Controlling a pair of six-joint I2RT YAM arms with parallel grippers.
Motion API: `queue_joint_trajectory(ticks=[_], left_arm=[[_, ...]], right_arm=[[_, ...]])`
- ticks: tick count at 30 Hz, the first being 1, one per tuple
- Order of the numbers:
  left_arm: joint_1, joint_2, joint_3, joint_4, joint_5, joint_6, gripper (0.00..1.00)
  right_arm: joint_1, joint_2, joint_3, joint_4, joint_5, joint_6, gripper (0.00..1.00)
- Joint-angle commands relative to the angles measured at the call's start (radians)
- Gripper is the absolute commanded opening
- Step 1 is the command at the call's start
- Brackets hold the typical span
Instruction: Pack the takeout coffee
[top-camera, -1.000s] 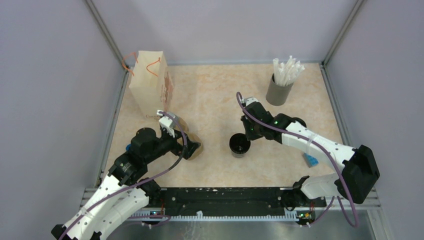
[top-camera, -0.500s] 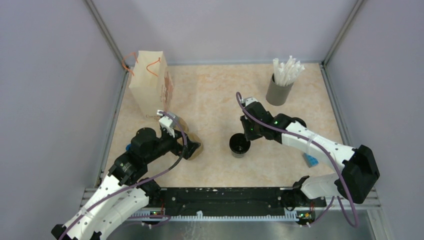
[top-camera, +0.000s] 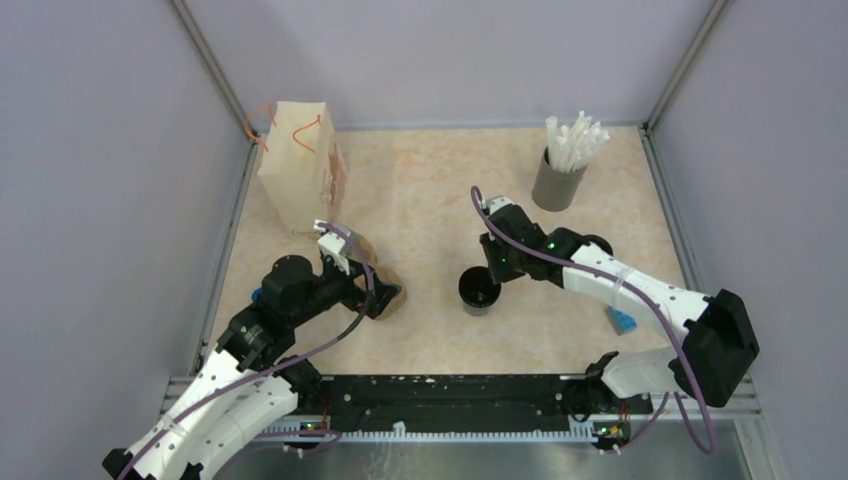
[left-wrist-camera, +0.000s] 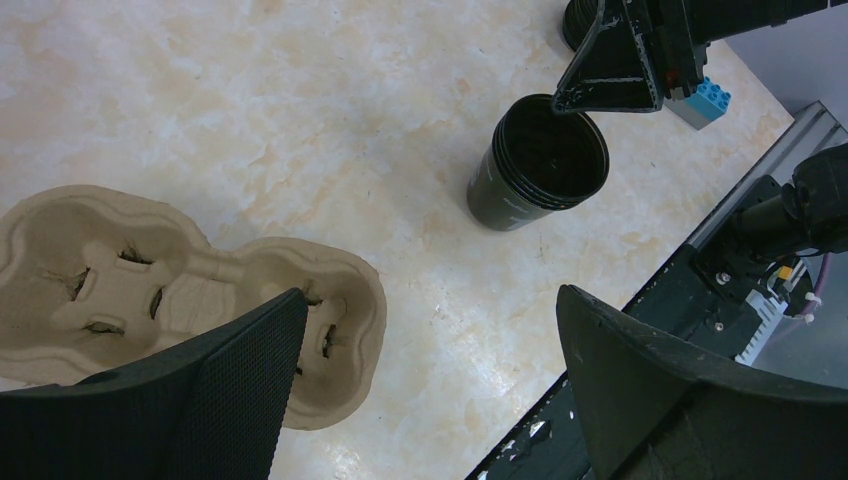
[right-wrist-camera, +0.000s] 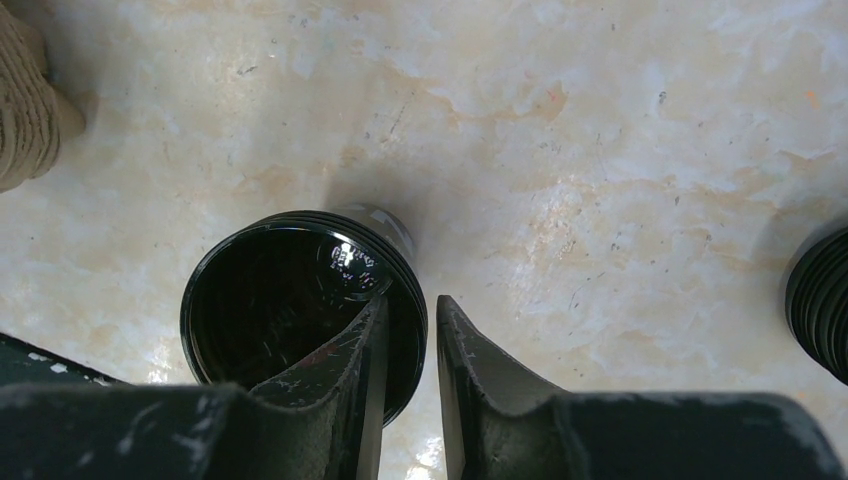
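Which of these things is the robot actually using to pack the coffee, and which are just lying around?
For the job: black cups, pulp cup carrier, paper bag, probably the straws.
Just lying about: blue brick; the second black stack is too hidden to judge.

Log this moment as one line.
left gripper: open, above cup carrier | right gripper: astride black cup stack rim, grip unclear

Grey walls (top-camera: 450, 50), beige marbled tbl (top-camera: 420, 190).
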Motion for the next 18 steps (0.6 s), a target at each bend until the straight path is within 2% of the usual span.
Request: queue_joint_trajectory(ticks=[1, 13, 18], left_arm=[[0.005, 0.004, 0.002, 0.034, 0.008, -0.012, 0.99], [0.004, 0.004, 0.002, 0.034, 0.007, -0.012, 0.99], [0.005, 0.004, 0.003, 0.033, 0.008, -0.012, 0.99]], right_arm=[[0.009, -0.001, -0.007, 0.010, -0.024, -0.019, 0.24], [0.007, -0.020, -0.009, 0.005, 0.016, -0.007, 0.15], [0.010, -0.040, 0.004, 0.001, 0.029, -0.005, 0.14]])
